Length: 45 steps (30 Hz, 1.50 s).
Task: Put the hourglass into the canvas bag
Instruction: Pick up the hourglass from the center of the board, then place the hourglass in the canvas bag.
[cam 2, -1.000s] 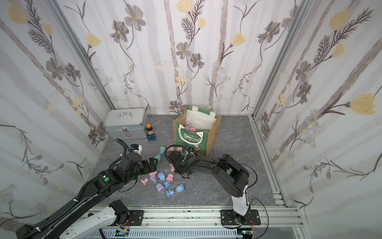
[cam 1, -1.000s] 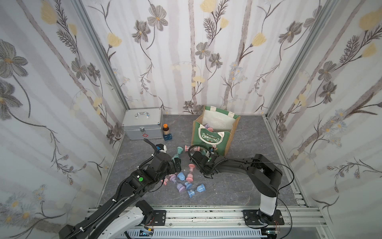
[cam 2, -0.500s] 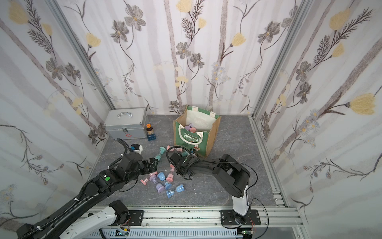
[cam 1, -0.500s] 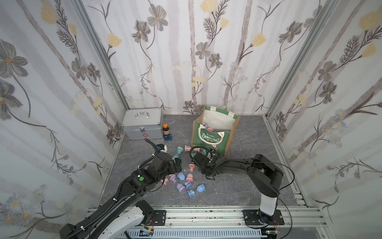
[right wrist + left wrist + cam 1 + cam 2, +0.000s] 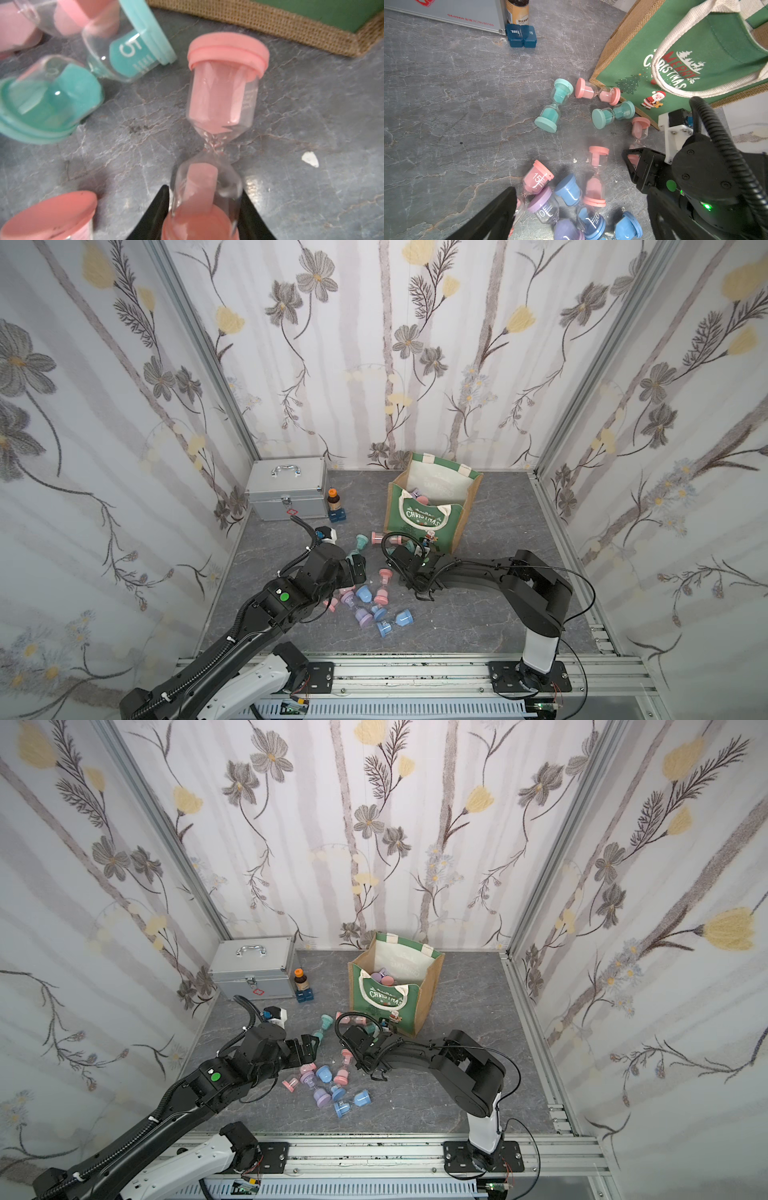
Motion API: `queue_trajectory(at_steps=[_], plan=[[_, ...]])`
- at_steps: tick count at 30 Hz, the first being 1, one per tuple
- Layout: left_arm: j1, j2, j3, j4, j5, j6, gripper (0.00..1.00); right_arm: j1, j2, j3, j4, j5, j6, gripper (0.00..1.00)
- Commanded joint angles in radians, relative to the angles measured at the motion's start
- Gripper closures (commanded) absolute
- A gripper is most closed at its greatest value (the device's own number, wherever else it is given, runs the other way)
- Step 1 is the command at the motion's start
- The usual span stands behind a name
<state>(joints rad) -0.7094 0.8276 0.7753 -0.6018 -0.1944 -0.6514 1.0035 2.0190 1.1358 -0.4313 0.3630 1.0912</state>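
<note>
My R pincer (image 5: 204, 193) is closed on the pink hourglass (image 5: 222, 89). Both black fingers (image 5: 160, 212) press the sides of its near glass bulb, w/ the far pink cap pointing toward the canvas bag (image 5: 270, 25). The hourglass lies along the grey worktop (image 5: 311, 104), outside the bag & just beside its jute bottom edge, not touching it. A teal hourglass (image 5: 128, 56) marked 5 lies near it. My L pincer (image 5: 581, 214) stands wide open w/ nothing in it, hanging over the pile of hourglasses (image 5: 569, 191) in pink, blue & purple. In a top view the bag (image 5: 424, 518) stands upright w/ a few hourglasses inside.
</note>
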Motion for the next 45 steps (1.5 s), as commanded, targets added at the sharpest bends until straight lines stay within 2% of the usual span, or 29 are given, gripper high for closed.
queue_trajectory(at_steps=[1, 11, 21, 30, 45], plan=[[0.001, 0.005, 0.017, 0.013, 0.003, -0.002, 0.0, 0.006, -0.036, 0.002, 0.017, -0.011, -0.065, 0.74], [0.0, -0.014, 0.081, -0.034, -0.018, 0.03, 0.0, 0.021, -0.203, 0.018, 0.023, -0.031, -0.204, 0.81], [0.001, 0.007, 0.163, -0.048, -0.019, 0.075, 0.0, 0.006, -0.361, 0.153, 0.028, -0.041, -0.369, 0.83], [0.001, 0.094, 0.225, 0.009, 0.026, 0.107, 0.0, -0.115, -0.405, 0.306, 0.026, -0.077, -0.466, 0.86], [0.001, 0.241, 0.293, 0.12, 0.088, 0.125, 0.0, -0.362, -0.286, 0.494, -0.003, -0.149, -0.524, 0.86]])
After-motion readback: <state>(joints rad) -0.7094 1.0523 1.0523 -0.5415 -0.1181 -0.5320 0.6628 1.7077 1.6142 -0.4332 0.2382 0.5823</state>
